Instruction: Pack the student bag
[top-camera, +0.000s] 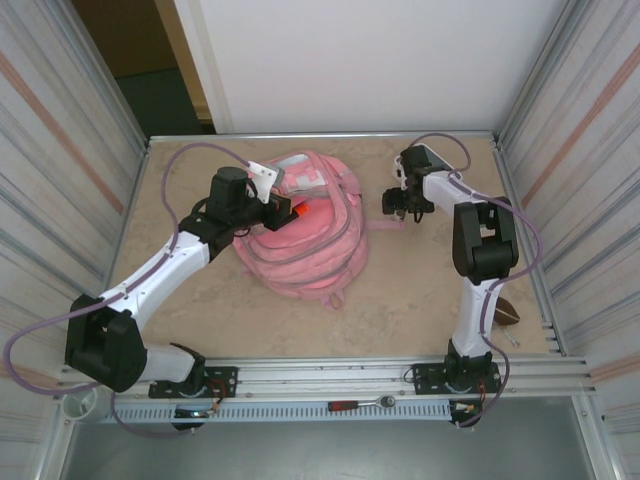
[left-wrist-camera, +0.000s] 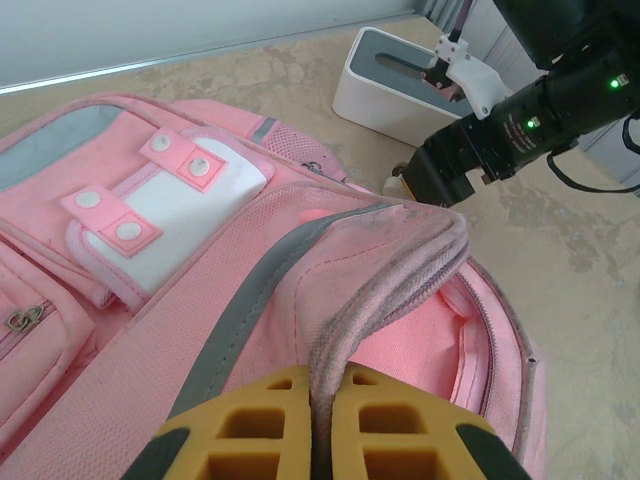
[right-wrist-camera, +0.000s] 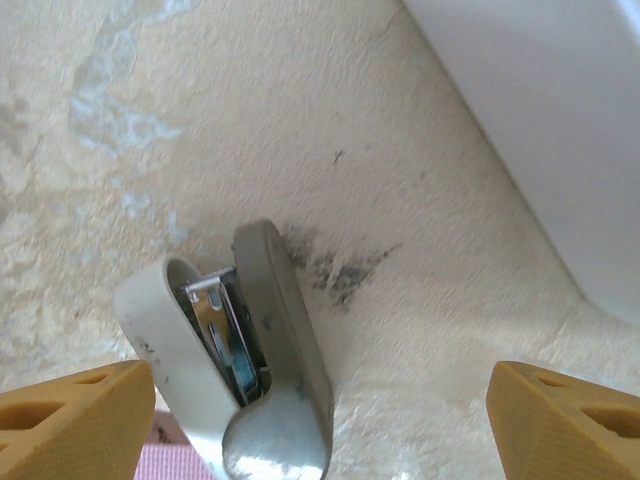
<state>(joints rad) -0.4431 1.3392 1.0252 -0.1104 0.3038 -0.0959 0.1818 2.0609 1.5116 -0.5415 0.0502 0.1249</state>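
From above, your left end effector meets the student bag, mid-surface. Left wrist view: it is clamped tight on the bag's pink rim. Right wrist view: your right end effector gapes wide, holding nothing, over a grey stapler near a white box.

Robotics lab cell; corrugated walls; aluminium mounting rail

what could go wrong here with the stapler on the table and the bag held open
The left gripper pinches only a thin fold of the student bag; it could slip and let the opening close. The stapler lies partly open and nearer one finger of the open right gripper, so a grasp may knock it away.
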